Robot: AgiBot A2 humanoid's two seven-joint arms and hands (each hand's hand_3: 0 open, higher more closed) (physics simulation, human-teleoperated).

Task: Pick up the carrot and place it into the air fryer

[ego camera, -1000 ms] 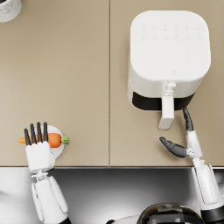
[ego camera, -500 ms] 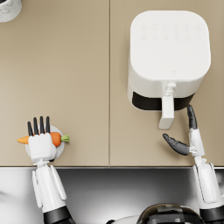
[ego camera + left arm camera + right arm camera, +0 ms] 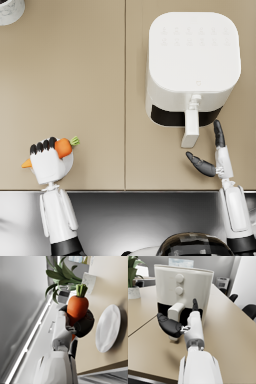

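Left hand (image 3: 48,162) curled around carrot (image 3: 63,147), right hand (image 3: 212,159) splayed.

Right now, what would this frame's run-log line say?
left hand: holds orange carrot, off white plate | right hand: open beside white air fryer handle | drawer: closed

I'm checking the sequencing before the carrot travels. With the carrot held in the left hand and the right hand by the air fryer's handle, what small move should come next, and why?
Probably the right hand should close on the air fryer's handle and pull the drawer out. The left hand already grips the carrot off the white plate, but the air fryer looks closed, and the right hand is open beside the handle.
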